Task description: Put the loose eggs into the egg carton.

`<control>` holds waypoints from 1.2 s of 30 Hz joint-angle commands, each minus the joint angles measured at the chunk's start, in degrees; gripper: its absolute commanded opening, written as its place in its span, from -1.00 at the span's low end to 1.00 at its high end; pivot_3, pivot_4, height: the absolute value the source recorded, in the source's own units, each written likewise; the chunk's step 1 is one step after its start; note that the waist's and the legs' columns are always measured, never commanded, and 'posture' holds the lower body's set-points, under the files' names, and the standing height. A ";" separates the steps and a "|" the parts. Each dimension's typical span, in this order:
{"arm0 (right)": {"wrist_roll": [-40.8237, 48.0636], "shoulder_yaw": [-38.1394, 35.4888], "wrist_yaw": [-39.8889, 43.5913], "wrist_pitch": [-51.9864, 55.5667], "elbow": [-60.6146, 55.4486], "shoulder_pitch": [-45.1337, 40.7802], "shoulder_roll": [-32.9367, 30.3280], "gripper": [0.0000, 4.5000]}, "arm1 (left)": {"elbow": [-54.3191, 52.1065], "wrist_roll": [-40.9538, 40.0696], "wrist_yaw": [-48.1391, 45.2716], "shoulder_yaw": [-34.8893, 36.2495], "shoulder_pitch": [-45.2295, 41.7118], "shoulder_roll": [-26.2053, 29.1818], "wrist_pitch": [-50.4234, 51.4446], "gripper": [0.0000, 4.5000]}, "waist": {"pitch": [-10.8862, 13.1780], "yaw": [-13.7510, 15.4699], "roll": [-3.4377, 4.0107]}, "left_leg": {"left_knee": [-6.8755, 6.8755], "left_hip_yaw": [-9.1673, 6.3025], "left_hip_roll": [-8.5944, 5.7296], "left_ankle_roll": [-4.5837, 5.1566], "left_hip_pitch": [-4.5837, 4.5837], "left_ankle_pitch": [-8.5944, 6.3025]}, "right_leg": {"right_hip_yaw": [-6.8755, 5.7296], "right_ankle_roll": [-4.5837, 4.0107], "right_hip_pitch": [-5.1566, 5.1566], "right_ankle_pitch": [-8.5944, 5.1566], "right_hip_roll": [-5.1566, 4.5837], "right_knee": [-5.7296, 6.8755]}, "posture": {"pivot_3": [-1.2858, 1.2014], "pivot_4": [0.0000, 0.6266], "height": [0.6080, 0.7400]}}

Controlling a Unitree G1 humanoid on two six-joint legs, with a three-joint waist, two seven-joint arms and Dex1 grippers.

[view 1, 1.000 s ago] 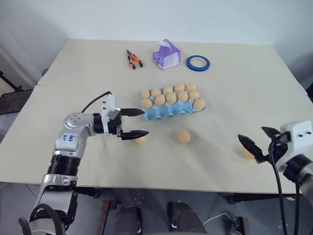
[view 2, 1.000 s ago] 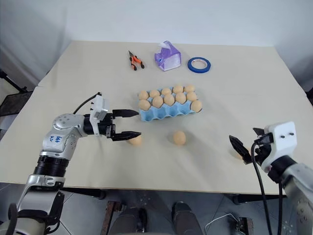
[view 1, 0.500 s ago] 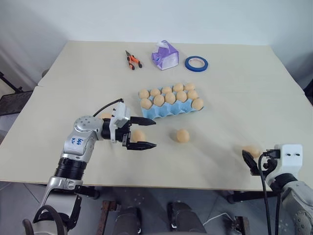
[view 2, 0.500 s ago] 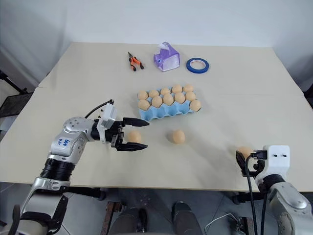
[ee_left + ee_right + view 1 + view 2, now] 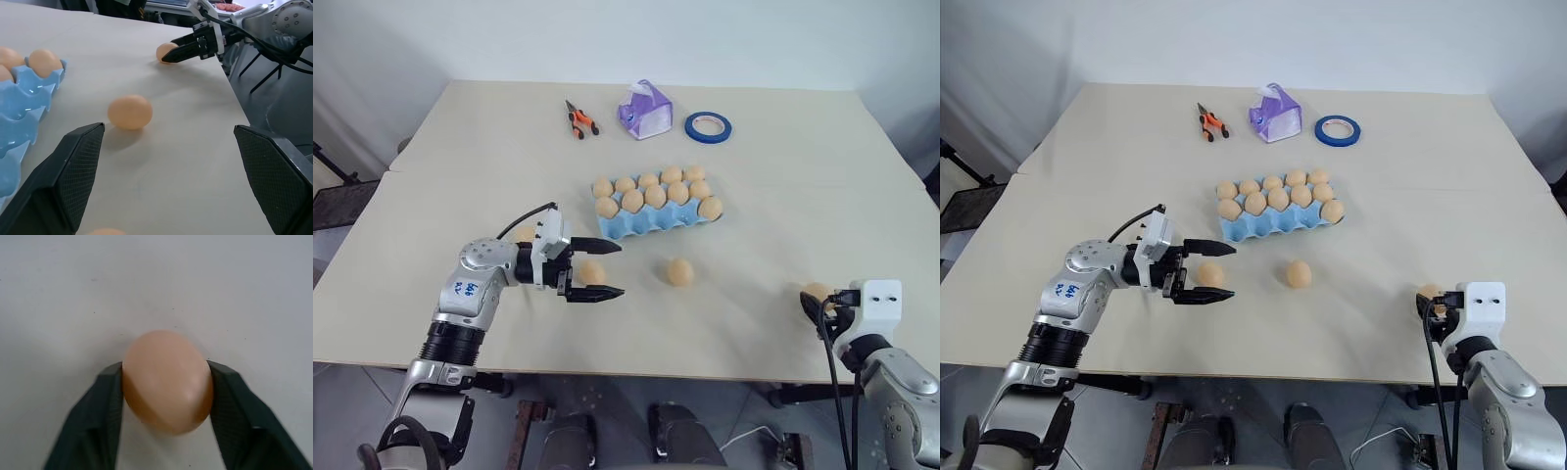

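Beige tabletop [image 5: 783, 176] — a smooth tan-orange loose egg [image 5: 167, 381] is pinched between the right claw [image 5: 164, 396] fingers; it should be lifted gently toward the light blue moulded carton [image 5: 651, 220], while the left claw [image 5: 595, 269] is held spread above another egg [image 5: 591, 272].

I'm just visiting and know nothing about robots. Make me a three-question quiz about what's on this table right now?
1. True or false: the right gripper is shut on an egg.
2. How many loose eggs lie on the table outside the egg carton, counting the one in the right gripper?
3. Multiple choice: the egg below the open fingers of the left gripper is
A) lifted off the table
B) resting on the table
C) inside the carton

Key:
1. True; its fingers press the egg from both sides.
2. Four; the third egg sits in front of the carton, the fourth behind the left gripper.
3. B
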 commanded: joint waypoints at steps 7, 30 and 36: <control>3.89 2.28 0.89 6.80 -4.58 -13.76 -5.72 -0.27 | -4.30 -1.03 5.92 5.07 2.21 1.71 -0.10 1.00 | 0.01 -0.93 0.00 | 0.01 0.00 0.03 0.00 0.03 0.01 | 0.01 -0.02 0.00 0.03 0.01 0.04 | 0.03 -0.52 1.00; -7.35 28.26 7.53 -6.79 31.75 -50.33 6.48 -0.27 | -17.72 -3.14 19.82 13.34 13.91 4.49 4.57 1.00 | 0.02 -1.41 -0.02 | -0.13 -0.01 -0.02 0.04 -0.22 -0.04 | -0.30 -0.02 -0.24 0.05 -0.26 -0.09 | 0.03 -0.52 1.00; -9.68 28.74 7.95 -8.54 34.87 -51.89 7.01 0.48 | -19.80 -3.72 21.61 13.82 15.17 4.84 5.45 1.00 | 0.02 -1.49 -0.02 | -0.17 -0.01 -0.02 0.03 -0.20 -0.04 | -0.31 -0.02 -0.25 0.05 -0.27 -0.06 | 0.03 -0.52 1.00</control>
